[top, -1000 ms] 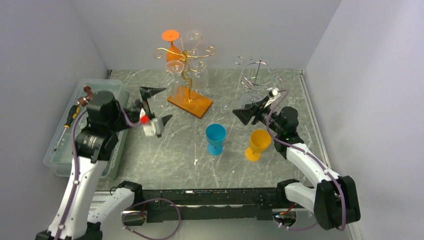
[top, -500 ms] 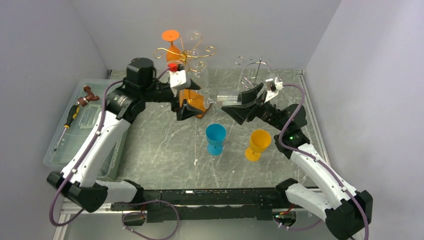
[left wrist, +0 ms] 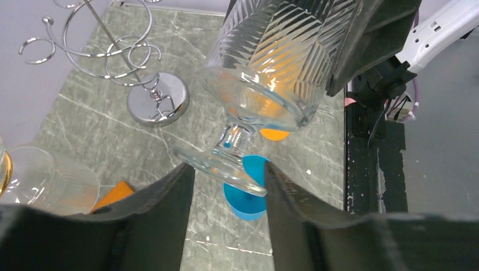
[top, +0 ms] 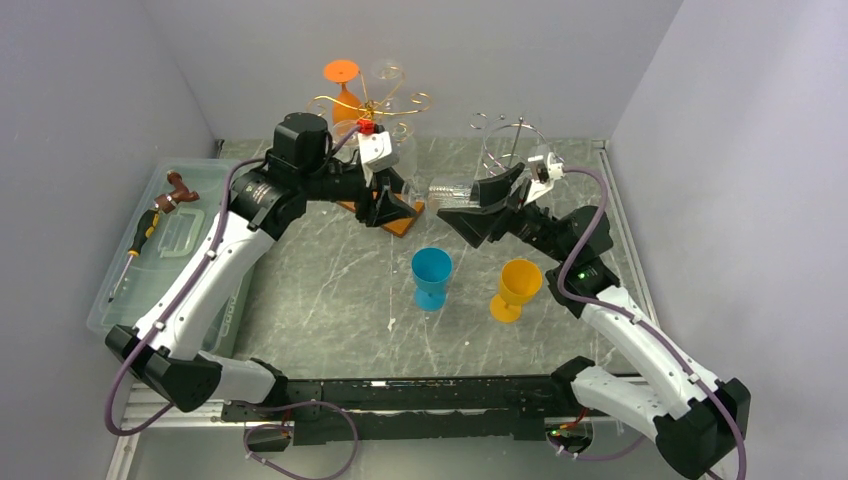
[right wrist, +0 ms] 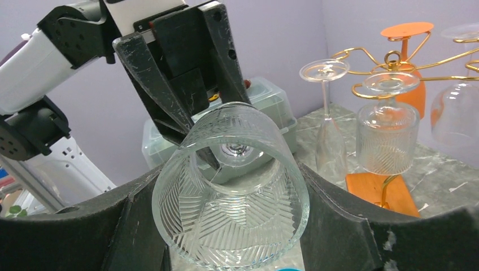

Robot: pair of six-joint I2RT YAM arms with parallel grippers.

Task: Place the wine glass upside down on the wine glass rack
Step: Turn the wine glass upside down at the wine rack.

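- Nearest the arm bases, the blue cup (top: 431,272) and the yellow cup (top: 516,285) stand upright on the tabletop (top: 330,290), just where they stood a second ago. Neither is involved.
- Just behind them, the right hand (top: 480,205) stays clamped on the bowl of the wine glass (top: 452,190). It holds the glass in the air on its side, foot pointing toward the left arm.
- The change is the left arm. A second ago it hung near the plastic bin (top: 130,300); now it has swung across. The left hand (left wrist: 229,175) sits at the glass's foot, a finger on either side.
- Its jaws have narrowed from fully spread, but I cannot tell whether they already pinch the foot.
- This looks like a hand-over, so the glass can be carried by its foot and hung bowl-down. The right hand should not let go until the left grip is firm.
- Farthest back, the gold rack (top: 372,105) already carries hanging glasses, and the chrome rack (top: 512,150) stands behind the right hand.
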